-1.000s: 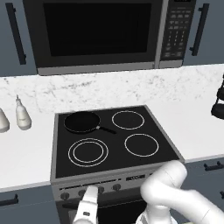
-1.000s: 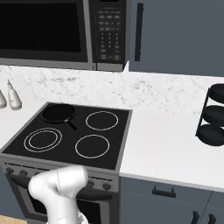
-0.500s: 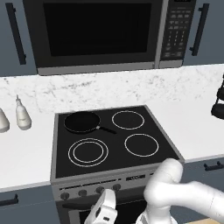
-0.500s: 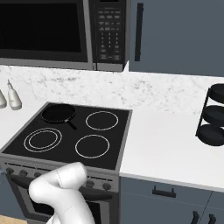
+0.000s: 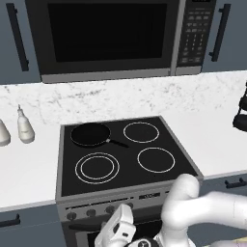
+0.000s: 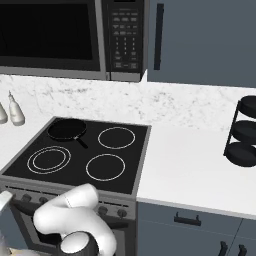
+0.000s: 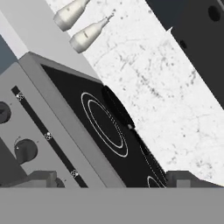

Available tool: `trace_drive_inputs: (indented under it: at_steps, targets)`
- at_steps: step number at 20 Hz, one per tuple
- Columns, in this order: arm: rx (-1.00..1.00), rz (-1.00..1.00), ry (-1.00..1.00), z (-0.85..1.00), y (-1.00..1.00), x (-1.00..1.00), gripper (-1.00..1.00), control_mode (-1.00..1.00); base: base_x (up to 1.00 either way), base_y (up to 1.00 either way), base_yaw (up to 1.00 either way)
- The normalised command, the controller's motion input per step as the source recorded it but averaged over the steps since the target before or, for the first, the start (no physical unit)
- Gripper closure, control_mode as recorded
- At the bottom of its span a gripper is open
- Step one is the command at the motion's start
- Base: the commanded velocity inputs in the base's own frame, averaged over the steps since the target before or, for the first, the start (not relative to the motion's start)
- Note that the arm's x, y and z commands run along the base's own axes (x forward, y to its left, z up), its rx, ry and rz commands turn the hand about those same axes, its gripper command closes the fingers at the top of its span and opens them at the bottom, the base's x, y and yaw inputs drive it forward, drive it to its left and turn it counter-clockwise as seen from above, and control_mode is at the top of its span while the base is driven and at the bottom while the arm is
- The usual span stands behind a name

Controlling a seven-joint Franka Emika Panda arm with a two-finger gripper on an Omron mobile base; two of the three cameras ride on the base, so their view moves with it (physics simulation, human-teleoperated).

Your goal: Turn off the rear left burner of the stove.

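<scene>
The gripper (image 5: 116,231) hangs low in front of the stove (image 5: 126,185), below its front edge and toward the left half of the knob row; its jaws stand wide and hold nothing; in the hand view the two dark finger tips (image 7: 41,179) sit far apart at the bottom, the right one over the glass, the left one under the control panel; the fingers themselves are hard to make out in the left base view, where the white hand is cut off by the bottom edge; in the right base view just a sliver of the hand shows at the left edge, behind the arm's elbow.

Two small dark knobs (image 7: 25,150) lie just above the left finger tip in the hand view, one cut off by the picture's left edge; which burner each serves cannot be told; open room lies between the tips and the knobs.

The rear left burner (image 5: 90,135) is at the far left corner of the glass top, wholly covered by the black frying pan (image 5: 91,134), whose handle points toward the stove's middle; the double-ringed zone (image 5: 97,167) lies in front of it at the near left corner.

Two pale bottles (image 5: 25,127) stand on the counter (image 5: 29,169) left of the stove, near the back wall; the microwave (image 5: 113,36) hangs above.

Since a second ago the hand has swung rightward along the stove front; pan and bottles lie as before.
</scene>
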Motion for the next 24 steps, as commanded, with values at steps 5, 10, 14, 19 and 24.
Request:
trace_drive_inputs:
  at_steps: [5,10,14,19,24]
  targets:
    - [0.07,0.00,0.00,-0.18,0.01,0.00,-1.00,-1.00,0.00,0.00,0.00]
    - [0.17,0.00,-0.03,-0.08,0.00,0.00,-1.00,-1.00,0.00,0.00,0.00]
    - [0.01,0.00,0.00,-0.04,0.00,0.00,-1.00,-1.00,0.00,0.00,0.00]
    - [0.00,0.02,0.00,-0.09,0.10,0.09,-1.00,-1.00,0.00,0.00,0.00]
    - [0.02,0.04,0.00,-0.06,0.20,0.13,-1.00,-1.00,0.00,0.00,0.00]
